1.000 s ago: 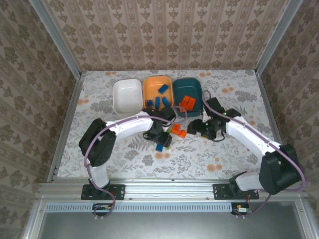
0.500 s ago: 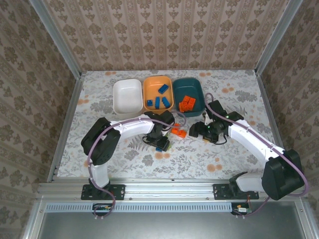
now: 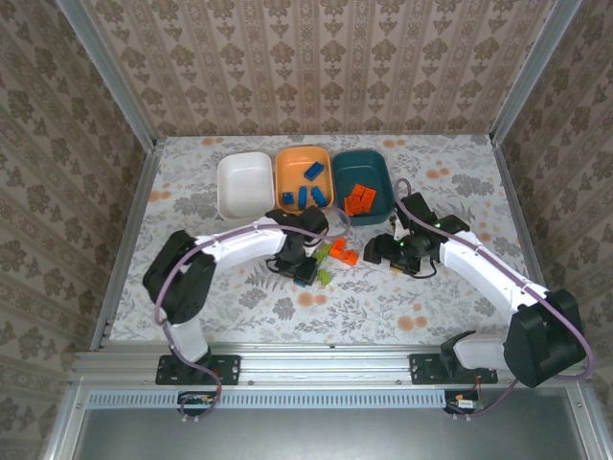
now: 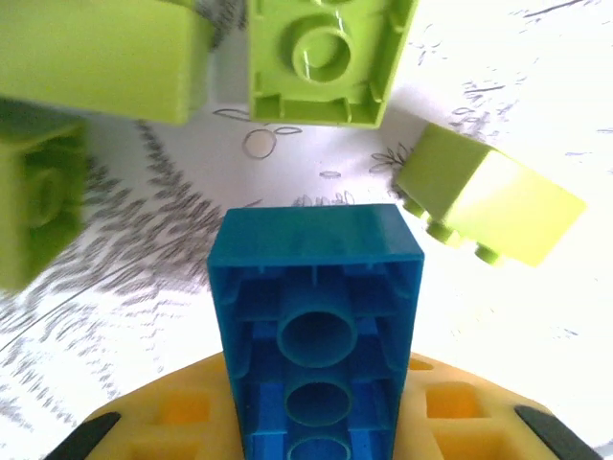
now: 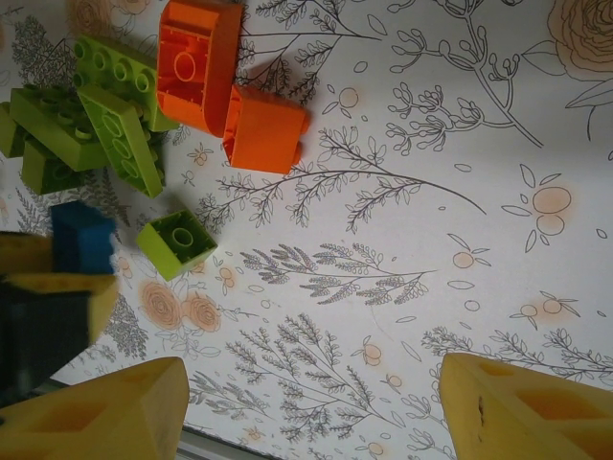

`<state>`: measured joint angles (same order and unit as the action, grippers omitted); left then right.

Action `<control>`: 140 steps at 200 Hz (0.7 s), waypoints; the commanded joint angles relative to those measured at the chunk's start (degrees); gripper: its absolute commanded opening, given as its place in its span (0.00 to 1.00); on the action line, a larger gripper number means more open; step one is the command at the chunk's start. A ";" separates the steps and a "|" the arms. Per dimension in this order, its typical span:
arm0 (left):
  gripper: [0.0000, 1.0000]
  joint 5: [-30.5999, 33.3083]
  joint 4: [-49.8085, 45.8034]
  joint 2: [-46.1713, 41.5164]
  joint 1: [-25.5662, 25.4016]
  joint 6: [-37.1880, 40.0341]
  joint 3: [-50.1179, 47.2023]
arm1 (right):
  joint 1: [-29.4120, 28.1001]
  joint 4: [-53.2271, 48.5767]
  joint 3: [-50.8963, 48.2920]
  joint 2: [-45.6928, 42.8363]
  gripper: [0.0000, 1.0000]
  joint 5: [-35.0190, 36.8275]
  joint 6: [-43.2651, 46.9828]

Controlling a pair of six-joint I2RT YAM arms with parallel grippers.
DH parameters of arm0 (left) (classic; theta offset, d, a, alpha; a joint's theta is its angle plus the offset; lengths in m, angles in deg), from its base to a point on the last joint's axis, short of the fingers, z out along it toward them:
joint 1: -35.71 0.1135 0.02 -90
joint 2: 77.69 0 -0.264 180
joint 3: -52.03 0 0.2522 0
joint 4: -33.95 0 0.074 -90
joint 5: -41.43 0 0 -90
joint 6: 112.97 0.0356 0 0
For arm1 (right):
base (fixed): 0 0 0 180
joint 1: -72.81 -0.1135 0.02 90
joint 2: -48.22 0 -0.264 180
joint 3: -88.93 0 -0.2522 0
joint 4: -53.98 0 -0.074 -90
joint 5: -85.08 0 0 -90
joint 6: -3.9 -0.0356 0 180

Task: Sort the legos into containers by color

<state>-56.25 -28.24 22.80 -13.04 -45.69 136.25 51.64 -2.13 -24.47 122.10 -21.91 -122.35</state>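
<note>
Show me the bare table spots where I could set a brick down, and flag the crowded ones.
Bare: left of the white bowl, right of the teal bowl, and the near middle of the table. Crowded: the loose bricks before the bowls, between the left claw, shut on a blue brick, and the open right claw.

Three shallow bowls sit in a row at upper centre: a white bowl [image 3: 243,184], an orange bowl [image 3: 290,165] holding blue bricks [image 3: 312,171], and a dark teal bowl [image 3: 372,171] holding orange bricks [image 3: 359,198]. Just below them on the tabletop [image 3: 431,307], two loose orange bricks [image 5: 265,129] touch beside a heap of lime green bricks [image 5: 105,120], with a small lime brick [image 5: 175,242] lying apart. A single blue brick [image 4: 316,307], hollow underside showing, sits clamped in the left pincer [image 4: 316,422].
</note>
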 commanded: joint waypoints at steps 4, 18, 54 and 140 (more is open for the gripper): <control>0.20 -2.27 -4.82 -7.31 3.96 -0.04 1.31 | 0.16 1.30 -0.22 1.01 0.71 -0.27 -1.27; 0.19 -4.23 -4.23 -9.53 7.37 -0.90 2.80 | 0.16 2.44 -0.19 1.83 0.71 -0.67 -1.74; 0.19 -9.71 0.21 -8.82 16.49 -3.55 10.40 | 0.06 5.27 0.01 3.74 0.71 -1.79 -3.41; 0.19 -13.24 -1.75 17.17 25.62 -4.25 42.43 | -0.47 3.17 0.26 1.51 0.71 0.97 -3.46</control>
<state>-67.99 -26.84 34.49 10.94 -50.04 170.82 51.53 3.19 -24.45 126.19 -22.94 -125.56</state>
